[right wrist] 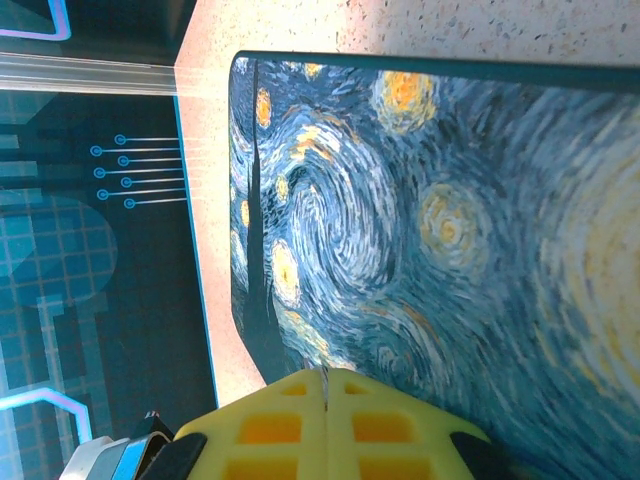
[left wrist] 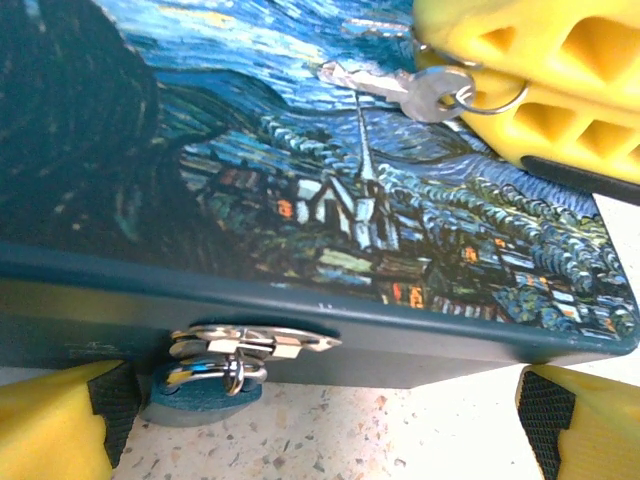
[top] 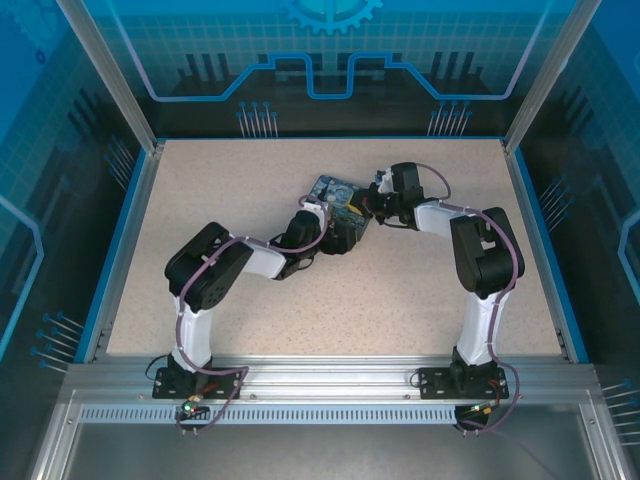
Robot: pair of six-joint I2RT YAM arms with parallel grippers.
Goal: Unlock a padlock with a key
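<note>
The tiny bluish padlock [left wrist: 200, 403] hangs by its silvery shackle from the hasp [left wrist: 255, 343] on the front of the dark-blue painted box [left wrist: 300, 180] [top: 338, 205]. My left gripper [left wrist: 320, 425] [top: 342, 236] is open, one yellow finger on each side; the padlock is close to the left fingertip [left wrist: 60, 420]. The thin grey key [left wrist: 385, 85] lies out over the box lid with its ring at my right gripper's yellow fingers [left wrist: 560, 80]. In the right wrist view those fingers [right wrist: 327, 400] are pressed together above the lid [right wrist: 430, 230]; the key is hidden there.
The box rests on a speckled beige table [top: 400, 290] [left wrist: 380, 430] near its middle back. Blue rails [top: 545, 240] edge the table, with dark, blue-patterned walls behind. Both arms reach in toward the box from either side.
</note>
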